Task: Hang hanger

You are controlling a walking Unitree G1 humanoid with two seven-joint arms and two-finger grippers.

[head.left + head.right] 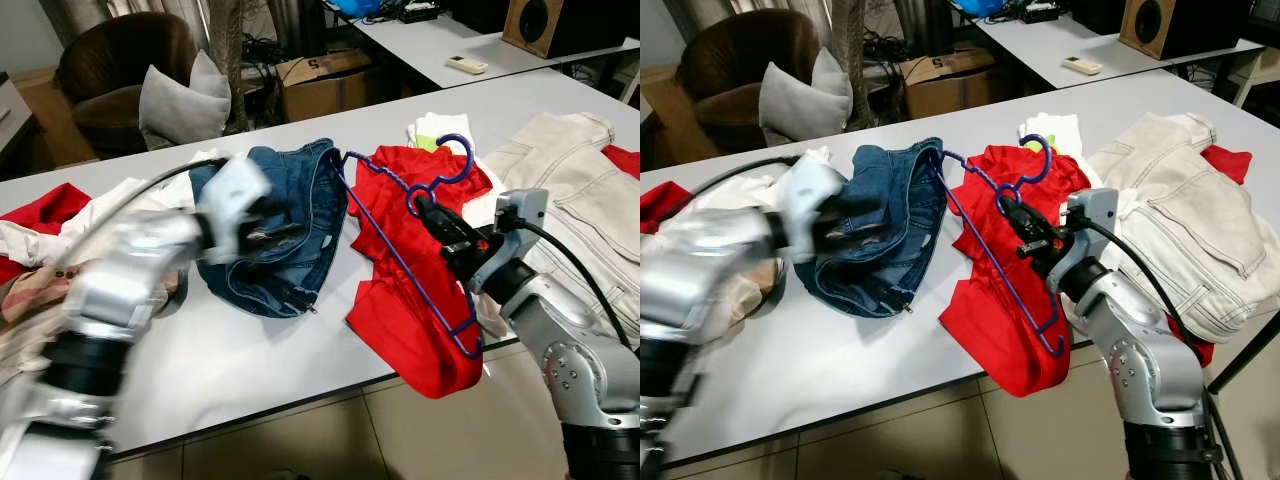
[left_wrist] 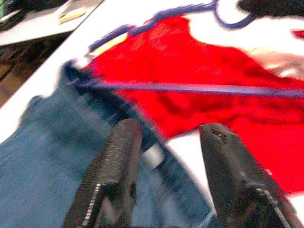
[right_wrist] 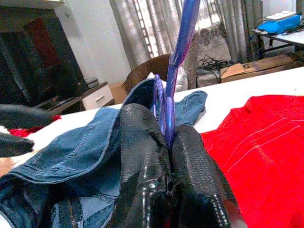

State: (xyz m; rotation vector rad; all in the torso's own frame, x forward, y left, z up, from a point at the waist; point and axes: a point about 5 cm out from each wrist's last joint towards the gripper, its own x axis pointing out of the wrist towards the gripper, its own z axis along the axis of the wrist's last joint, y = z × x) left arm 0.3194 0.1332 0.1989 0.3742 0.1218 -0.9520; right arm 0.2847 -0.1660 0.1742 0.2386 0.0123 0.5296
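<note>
At the left, the left gripper (image 2: pixel 166 175) hangs over the blue jeans (image 1: pixel 290 230) on the white table (image 1: pixel 250 370), its arm blurred in the head views; its two black fingers (image 2: pixel 111 175) stand released, a clear gap between them with denim showing through, touching nothing that can be made out. Beside the jeans toward the right lies a red shirt (image 1: pixel 420 320), its lower part draping over the table's near edge. The purple hanger (image 1: pixel 400 255) slants across that shirt, one end of it near the jeans' waistband, its hook (image 1: pixel 455 160) curled above the shirt's collar, its lower corner past the table edge. The right gripper (image 3: pixel 166 152) is clenched on the hanger just below the hook, the purple bar pinched between the two fingers and rising straight out of them. Bare tabletop lies open in front of the jeans, toward the near edge. Farther right, pale trousers (image 1: pixel 580 190) spread over the table's right end, close beside the right arm.
</note>
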